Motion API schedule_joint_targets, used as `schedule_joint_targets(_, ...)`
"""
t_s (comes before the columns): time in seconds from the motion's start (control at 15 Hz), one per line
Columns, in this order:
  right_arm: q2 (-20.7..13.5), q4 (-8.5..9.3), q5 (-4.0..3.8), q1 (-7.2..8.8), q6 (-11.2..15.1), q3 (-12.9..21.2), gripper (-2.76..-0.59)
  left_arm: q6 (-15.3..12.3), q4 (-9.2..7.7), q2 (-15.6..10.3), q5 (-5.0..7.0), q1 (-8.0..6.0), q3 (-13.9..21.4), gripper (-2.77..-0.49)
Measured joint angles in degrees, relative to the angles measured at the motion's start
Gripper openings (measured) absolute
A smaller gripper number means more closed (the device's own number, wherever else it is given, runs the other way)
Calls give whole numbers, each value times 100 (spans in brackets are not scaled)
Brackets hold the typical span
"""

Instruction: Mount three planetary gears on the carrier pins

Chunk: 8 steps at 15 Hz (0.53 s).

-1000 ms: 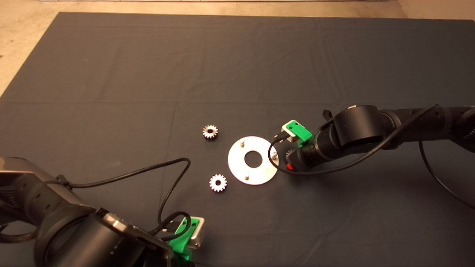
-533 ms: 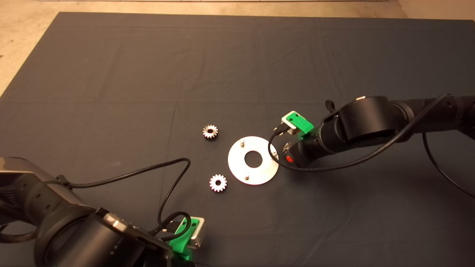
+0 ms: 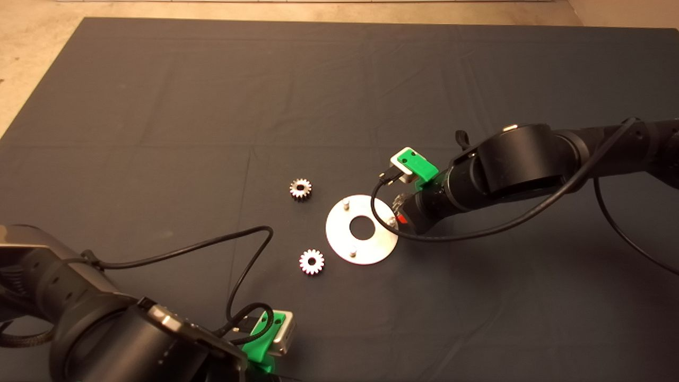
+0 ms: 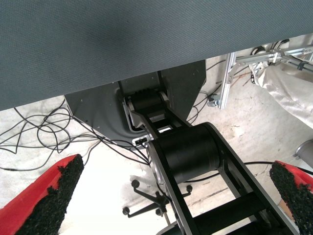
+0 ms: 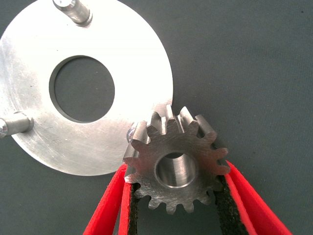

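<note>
A shiny disc (image 3: 362,229) with a large centre hole lies mid-mat and carries three upright carrier pins: far (image 3: 346,203), near (image 3: 352,252) and right (image 3: 391,219). In the right wrist view the disc (image 5: 44,132) shows two pins (image 5: 73,11) (image 5: 17,123); the third pin (image 5: 131,131) peeks out from behind a gear. My right gripper (image 5: 176,205) is shut on that planetary gear (image 5: 175,161), which hangs at the disc's right rim over the right pin. In the head view this gripper (image 3: 401,211) sits at that rim. Two more planetary gears (image 3: 301,189) (image 3: 312,261) lie flat on the mat left of the disc. My left gripper (image 4: 176,196) is parked at the lower left, open.
The dark mat (image 3: 159,106) spreads wide around the parts. A black cable (image 3: 238,249) from the left arm loops over the mat near the lower gear. In the left wrist view, floor cables and a metal frame (image 4: 234,73) show beyond the mat's edge.
My right gripper has carried its gear left and slightly farther back, from just off the disc's right side to over the right pin. The left arm and loose gears stay put.
</note>
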Motion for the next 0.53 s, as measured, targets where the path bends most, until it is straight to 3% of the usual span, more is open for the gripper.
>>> schedule_joint_targets(0.53, -11, 0, -6, -5, 0, 0, -246, 0, 0, 0, 0, 0, 0, -49)
